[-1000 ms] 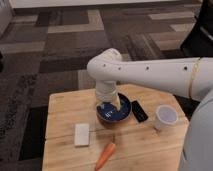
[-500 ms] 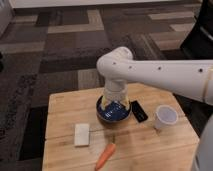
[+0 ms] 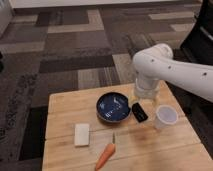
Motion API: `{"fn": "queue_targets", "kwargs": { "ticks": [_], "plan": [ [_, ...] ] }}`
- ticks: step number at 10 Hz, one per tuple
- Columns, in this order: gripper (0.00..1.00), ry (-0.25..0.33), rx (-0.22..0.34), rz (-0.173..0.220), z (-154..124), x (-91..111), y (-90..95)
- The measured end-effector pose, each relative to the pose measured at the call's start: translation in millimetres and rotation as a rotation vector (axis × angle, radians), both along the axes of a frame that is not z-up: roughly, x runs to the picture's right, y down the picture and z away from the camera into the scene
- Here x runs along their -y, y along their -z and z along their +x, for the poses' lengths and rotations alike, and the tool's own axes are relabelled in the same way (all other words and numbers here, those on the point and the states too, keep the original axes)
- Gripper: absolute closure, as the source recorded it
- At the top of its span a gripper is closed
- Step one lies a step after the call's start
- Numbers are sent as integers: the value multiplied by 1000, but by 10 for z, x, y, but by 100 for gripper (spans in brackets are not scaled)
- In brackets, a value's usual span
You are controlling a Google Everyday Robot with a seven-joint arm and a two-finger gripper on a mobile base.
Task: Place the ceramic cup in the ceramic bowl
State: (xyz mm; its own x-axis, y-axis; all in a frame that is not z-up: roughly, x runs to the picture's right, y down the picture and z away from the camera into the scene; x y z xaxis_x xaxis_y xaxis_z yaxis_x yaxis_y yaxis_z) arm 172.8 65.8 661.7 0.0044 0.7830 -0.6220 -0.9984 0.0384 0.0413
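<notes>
The ceramic cup (image 3: pixel 165 116), small and pale white, stands upright on the right side of the wooden table (image 3: pixel 150 150). The ceramic bowl (image 3: pixel 113 108), dark blue with faint white marks inside, sits at the table's middle and is in full view. My white arm comes in from the right and bends down over the far right of the table. My gripper (image 3: pixel 143 96) hangs at its end, between the bowl and the cup and just behind a small black object. It holds nothing that I can see.
A small black rectangular object (image 3: pixel 139 111) lies between bowl and cup. A flat white block (image 3: pixel 82 134) lies front left. A carrot (image 3: pixel 106 156) lies near the front edge. Patterned carpet surrounds the table.
My arm has swung right, from over the bowl to the space between bowl and cup. The bowl is now uncovered. The cup has not moved.
</notes>
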Motion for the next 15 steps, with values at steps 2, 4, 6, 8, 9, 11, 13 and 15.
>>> {"fn": "queue_targets", "kwargs": {
  "ticks": [2, 4, 6, 8, 9, 11, 13, 15],
  "plan": [
    [35, 4, 1, -3, -17, 0, 0],
    [35, 8, 0, -10, -9, -19, 1],
    [35, -11, -18, -55, 207, -148, -79],
    [35, -33, -31, -65, 442, -135, -116],
    [35, -36, -38, -64, 551, -133, -127],
    [35, -55, -33, -59, 704, -215, -194],
    [35, -76, -30, -47, 788, -340, -304],
    [35, -76, -41, -44, 839, -426, -403]
  ]
}}
